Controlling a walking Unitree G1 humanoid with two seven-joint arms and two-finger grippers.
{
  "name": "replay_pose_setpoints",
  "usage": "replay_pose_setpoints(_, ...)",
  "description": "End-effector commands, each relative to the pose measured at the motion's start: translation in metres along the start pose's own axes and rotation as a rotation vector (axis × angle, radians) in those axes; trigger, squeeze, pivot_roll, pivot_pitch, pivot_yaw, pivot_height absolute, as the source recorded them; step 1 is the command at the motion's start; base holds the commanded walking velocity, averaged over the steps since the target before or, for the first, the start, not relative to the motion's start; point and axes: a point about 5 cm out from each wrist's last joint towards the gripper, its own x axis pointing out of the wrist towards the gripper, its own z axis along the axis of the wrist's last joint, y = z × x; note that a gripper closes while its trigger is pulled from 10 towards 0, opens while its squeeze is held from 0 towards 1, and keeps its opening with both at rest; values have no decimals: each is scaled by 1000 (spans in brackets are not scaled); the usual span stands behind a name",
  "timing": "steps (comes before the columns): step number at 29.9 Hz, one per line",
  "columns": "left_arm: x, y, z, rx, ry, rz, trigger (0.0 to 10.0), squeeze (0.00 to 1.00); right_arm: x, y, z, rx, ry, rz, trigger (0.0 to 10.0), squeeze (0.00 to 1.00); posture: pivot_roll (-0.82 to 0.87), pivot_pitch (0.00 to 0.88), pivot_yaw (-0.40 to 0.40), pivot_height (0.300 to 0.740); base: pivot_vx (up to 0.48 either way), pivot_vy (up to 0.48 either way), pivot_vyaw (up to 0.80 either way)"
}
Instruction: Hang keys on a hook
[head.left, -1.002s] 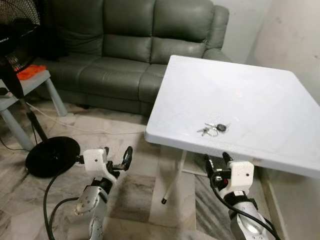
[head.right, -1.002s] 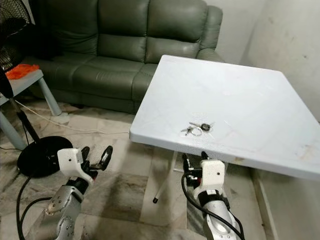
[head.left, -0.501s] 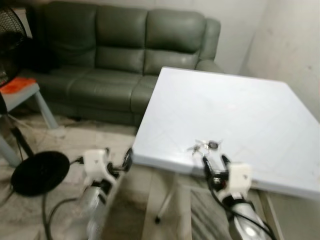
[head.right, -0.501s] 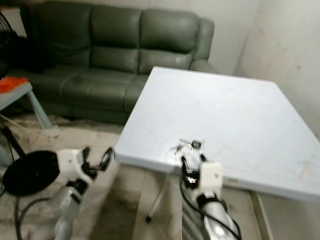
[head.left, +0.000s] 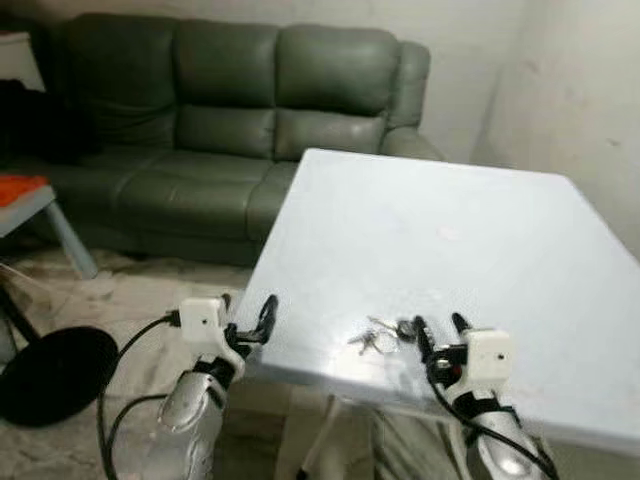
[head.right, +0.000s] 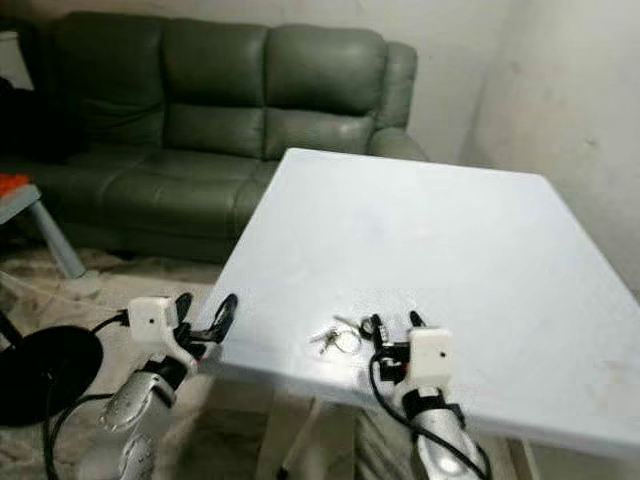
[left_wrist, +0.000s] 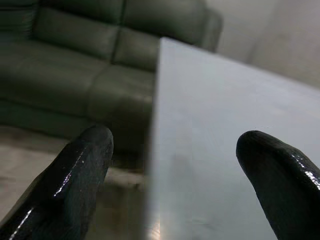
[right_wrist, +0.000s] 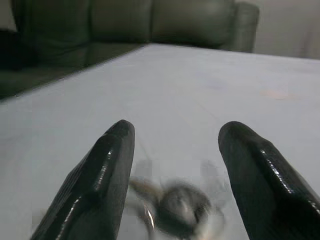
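Right wrist view shows the right gripper (right_wrist: 172, 175) spread wide and empty, just short of the keys (right_wrist: 172, 207). Closing too high would likely nudge them across the table (head.left: 480, 240) ungrasped.

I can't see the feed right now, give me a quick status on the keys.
Right gripper open, just short of the keys on the white table. Left gripper open at the table's edge, idle. Nothing in the way.
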Motion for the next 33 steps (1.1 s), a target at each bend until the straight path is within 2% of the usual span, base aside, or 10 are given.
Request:
replay_pose_setpoints(1, 3, -14, 0, -10, -6, -35, 10000, 0, -4, -12, 2, -7, 6, -32, 10000, 0, -23, 0, -44, 740, 0, 0, 0)
replay_pose_setpoints(14, 1, -28, -2, -7, -4, -82, 10000, 0, 2, -10, 3, 9, 37, -23, 10000, 0, -19, 0, -51, 740, 0, 0, 0)
replay_pose_setpoints(25, -3, -43, -2, 46, -4, -177, 10000, 0, 1, -2, 7, 0, 55, 74, 10000, 0, -25, 2, -50, 740, 0, 0, 0)
replay_pose_setpoints(26, -3, -44, -2, 47, -5, -181, 10000, 0, 1, -2, 7, 2, 57, 74, 10000, 169, -25, 2, -50, 740, 0, 0, 0)
replay_pose_setpoints(27, -3, -44, -2, 46, -5, -182, 10000, 0, 1, -2, 7, 3, 60, 75, 10000, 1000, -25, 2, -50, 740, 0, 0, 0)
replay_pose_setpoints(30, -3, -45, -2, 43, -4, -185, 10000, 0, 0, -2, 10, 34, 54, 95, 10000, 1000, -23, 3, -52, 740, 0, 0, 0)
replay_pose_setpoints(33, -3, -46, -2, 54, -4, -190, 10000, 0, 1, -4, 10, -6, 61, 82, 10000, 1000, -21, 2, -54, 740, 0, 0, 0)
